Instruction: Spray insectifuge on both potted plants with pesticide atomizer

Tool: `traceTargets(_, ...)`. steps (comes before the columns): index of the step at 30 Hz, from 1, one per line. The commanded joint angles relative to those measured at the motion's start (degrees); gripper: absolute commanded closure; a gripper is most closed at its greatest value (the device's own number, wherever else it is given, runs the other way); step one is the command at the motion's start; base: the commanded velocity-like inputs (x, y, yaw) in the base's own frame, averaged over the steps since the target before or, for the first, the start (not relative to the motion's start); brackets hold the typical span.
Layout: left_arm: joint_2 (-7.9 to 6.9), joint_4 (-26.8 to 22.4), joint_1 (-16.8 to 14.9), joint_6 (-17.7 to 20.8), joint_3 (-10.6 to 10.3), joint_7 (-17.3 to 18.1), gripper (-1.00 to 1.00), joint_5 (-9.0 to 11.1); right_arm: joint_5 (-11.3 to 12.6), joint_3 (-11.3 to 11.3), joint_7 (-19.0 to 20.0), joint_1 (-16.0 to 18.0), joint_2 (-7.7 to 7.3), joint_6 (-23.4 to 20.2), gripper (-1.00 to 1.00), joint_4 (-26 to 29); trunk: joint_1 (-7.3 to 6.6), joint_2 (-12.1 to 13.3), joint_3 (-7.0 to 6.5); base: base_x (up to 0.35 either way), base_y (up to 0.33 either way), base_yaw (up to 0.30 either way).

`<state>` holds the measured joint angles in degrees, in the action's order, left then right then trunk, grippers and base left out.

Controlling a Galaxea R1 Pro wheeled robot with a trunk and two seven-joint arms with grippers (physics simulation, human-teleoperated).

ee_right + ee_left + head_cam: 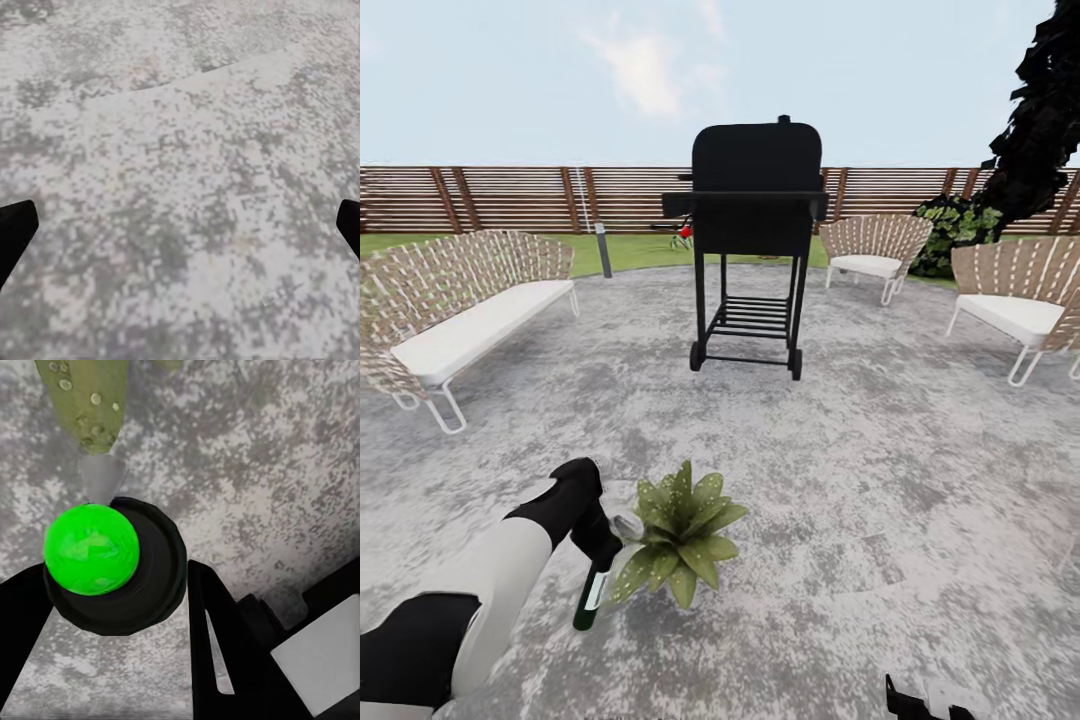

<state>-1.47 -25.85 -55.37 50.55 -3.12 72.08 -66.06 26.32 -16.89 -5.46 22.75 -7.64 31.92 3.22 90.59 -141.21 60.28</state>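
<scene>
The left gripper (598, 545) is clamped on the spray bottle (592, 597), which is held upright with its pale trigger head right beside the potted plant (682, 532) on the grey patio (860, 480). So pickup looks done and spraying seems underway: in the left wrist view a leaf (88, 401) carries whitish droplets (96, 397). I can't tell if this plant is fully covered, and the second plant would be left after it. The bottle is dark green and slim, with a white label. The right gripper (180, 225) points at bare patio, jaws spread wide and holding nothing
</scene>
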Motion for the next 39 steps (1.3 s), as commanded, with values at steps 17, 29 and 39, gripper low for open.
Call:
traceTargets(17,-0.01,-0.16,0.11,0.53,-0.15,0.52,1.0,-0.48,0.22,-0.51,-0.25,0.01,-0.18,0.07,-1.0,-0.02,-0.01,-0.02,0.05,0.027,-0.124,0.066)
traceTargets(29,0.06,-0.14,0.17,0.51,0.12,0.27,1.0,-0.47,0.22,-0.51,-0.27,0.01,-0.1,0.07,-1.0,0.03,-0.01,-0.02,0.05,-0.07,-0.271,0.124)
traceTargets(39,-0.02,-0.1,6.4,0.32,0.18,-2.87,1.0,0.14,0.22,-0.51,-0.27,0.01,-0.09,0.07,-1.0,0.01,-0.01,-0.02,0.05,-0.015,-0.151,0.23)
